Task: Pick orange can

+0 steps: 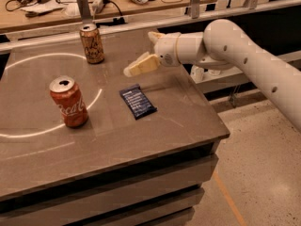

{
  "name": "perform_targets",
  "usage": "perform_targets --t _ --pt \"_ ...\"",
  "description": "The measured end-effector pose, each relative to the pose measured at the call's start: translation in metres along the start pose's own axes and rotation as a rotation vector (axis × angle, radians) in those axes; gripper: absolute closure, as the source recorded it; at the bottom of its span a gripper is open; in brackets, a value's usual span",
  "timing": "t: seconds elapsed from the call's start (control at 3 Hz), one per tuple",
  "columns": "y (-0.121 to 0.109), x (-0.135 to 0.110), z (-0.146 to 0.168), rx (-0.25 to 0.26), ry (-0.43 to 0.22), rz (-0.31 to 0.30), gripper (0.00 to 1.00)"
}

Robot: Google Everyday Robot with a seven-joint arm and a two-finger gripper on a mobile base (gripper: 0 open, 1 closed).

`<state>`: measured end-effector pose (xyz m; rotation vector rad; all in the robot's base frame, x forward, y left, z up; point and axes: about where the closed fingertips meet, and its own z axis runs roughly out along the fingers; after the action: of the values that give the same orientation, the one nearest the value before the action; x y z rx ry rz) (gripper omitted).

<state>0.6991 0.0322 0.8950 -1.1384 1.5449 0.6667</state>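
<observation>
The orange can [92, 44] stands upright at the back of the table, dull copper with dark script and a silver top. My gripper [139, 53] hangs above the table to the right of the can, a short gap away, and touches nothing. Its pale yellow fingers [142, 65] stand apart and point left toward the can. It holds nothing. My white arm reaches in from the right.
A red Coca-Cola can [69, 101] stands at the front left. A dark blue packet [137, 101] lies flat below the gripper. The grey table [178, 121] reflects a ring of white light, with a rail and a cluttered bench behind.
</observation>
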Motion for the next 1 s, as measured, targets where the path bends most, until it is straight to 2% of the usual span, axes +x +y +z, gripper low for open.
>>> perform_targets --t 0.67,1.0 --pt "0.003 -0.025 0.067 -0.033 -0.052 0.022 0.00" --pt "-0.004 -0.036 0.097 -0.047 -0.082 0.002 0.00"
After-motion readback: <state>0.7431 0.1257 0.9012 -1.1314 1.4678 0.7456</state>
